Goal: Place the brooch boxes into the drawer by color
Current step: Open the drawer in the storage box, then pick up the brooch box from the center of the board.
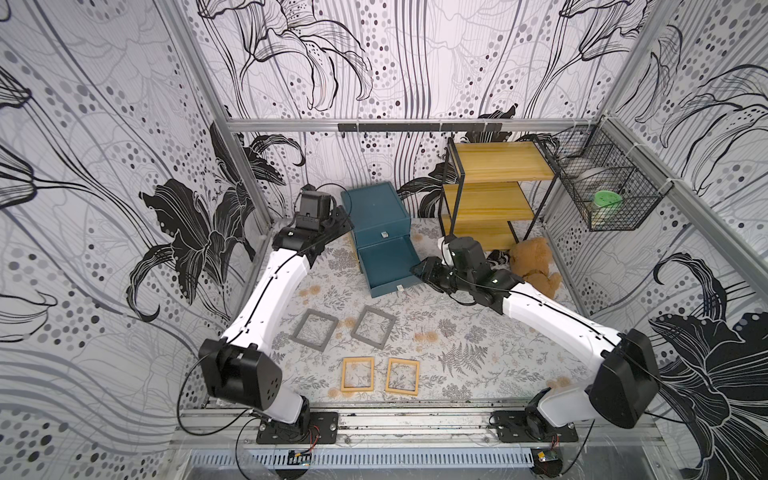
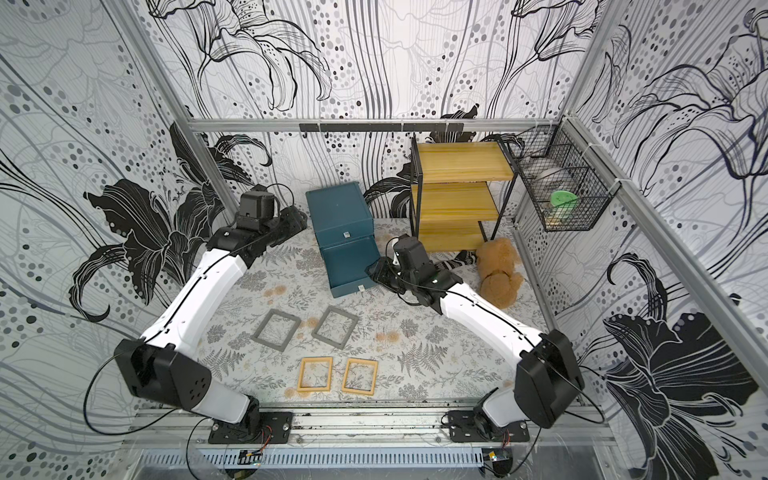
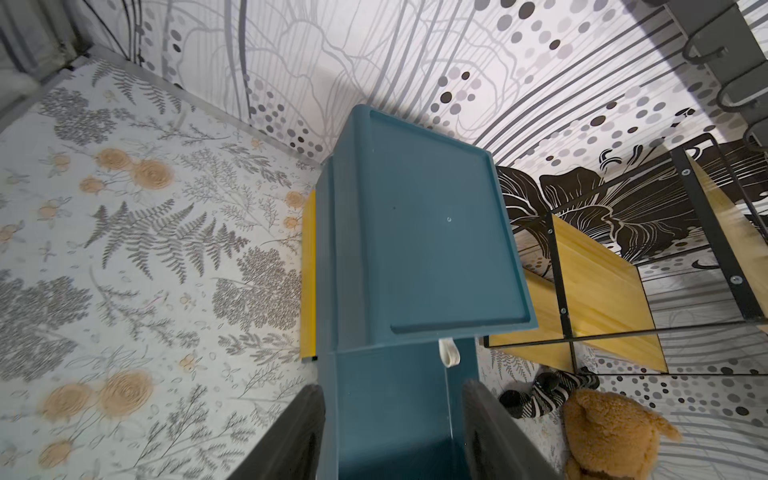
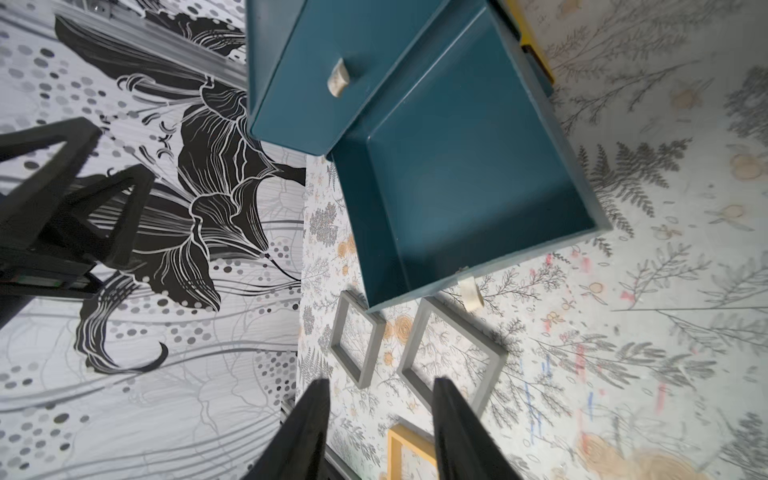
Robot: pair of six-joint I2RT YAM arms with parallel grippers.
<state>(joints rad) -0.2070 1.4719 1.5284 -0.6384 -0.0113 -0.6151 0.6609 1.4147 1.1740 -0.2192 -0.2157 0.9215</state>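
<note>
Two grey brooch boxes (image 1: 314,330) (image 1: 373,326) and two yellow brooch boxes (image 1: 358,375) (image 1: 402,376) lie well apart from the right pincer (image 1: 417,269) in both top views. The right pincer hovers beside the open drawer (image 1: 386,266).

Left wrist view: the left pincer (image 3: 392,434) is spread and empty, with the drawer ahead.

Right wrist view: the right pincer is spread and empty, with the grey brooch boxes ahead.

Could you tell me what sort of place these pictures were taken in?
Most likely a robot test cell dressed like a room at home: two arms bolted to an aluminium rail, printed floral wall panels, and household props, a teal chest, a wooden shelf rack and a teddy bear.
</note>
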